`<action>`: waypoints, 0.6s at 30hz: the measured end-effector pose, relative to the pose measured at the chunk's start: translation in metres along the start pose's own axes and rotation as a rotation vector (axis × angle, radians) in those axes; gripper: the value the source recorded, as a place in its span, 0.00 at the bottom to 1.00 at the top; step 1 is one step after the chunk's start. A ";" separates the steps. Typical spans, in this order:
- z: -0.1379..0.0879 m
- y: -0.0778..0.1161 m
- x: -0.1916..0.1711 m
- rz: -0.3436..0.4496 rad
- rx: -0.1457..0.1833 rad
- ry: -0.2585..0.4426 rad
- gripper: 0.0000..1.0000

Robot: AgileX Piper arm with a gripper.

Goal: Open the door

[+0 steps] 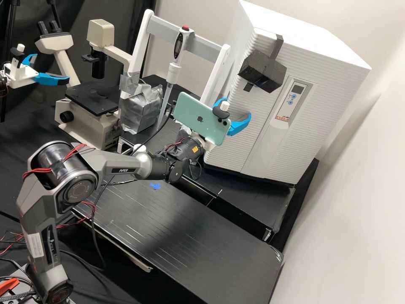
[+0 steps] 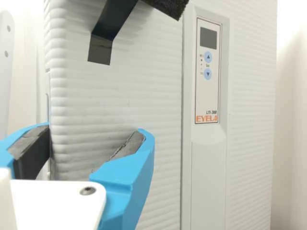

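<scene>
Pincer (image 2: 95, 130) check: it's spread and not gripping anything, aimed at the left edge of the door (image 1: 252, 145). That door is the front of the white cabinet (image 1: 312, 38), upper right in the high view, and it looks shut to me. One finger sits by the cabinet's side and the other across its front, probably so I can catch the edge and swing it. Can't tell if either one touches.

Right of that edge is the control panel (image 1: 291, 99), which I'd rather not bump. Above me a black block (image 1: 262, 71) hangs on a dark strap, and a green phone (image 1: 198, 118) is clamped at my wrist, so clearance could get tight, imo.

Further out, a scuffed black bench (image 1: 177, 240) runs to the lower right, with a blue scrap (image 1: 155, 185) on it. Microscope (image 1: 86, 124) is upper left, pipette (image 1: 173, 69) top centre on a white stand (image 1: 213, 71). Pale wall (image 1: 358, 202) at the right, black curtain (image 1: 122, 17) behind.
</scene>
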 end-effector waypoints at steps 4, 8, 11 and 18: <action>0.000 0.000 0.000 0.001 0.000 0.003 0.00; 0.000 0.000 0.000 0.000 -0.001 0.004 0.00; 0.000 -0.001 0.000 -0.001 -0.003 0.005 0.00; 0.005 0.001 -0.004 -0.002 -0.021 0.020 0.00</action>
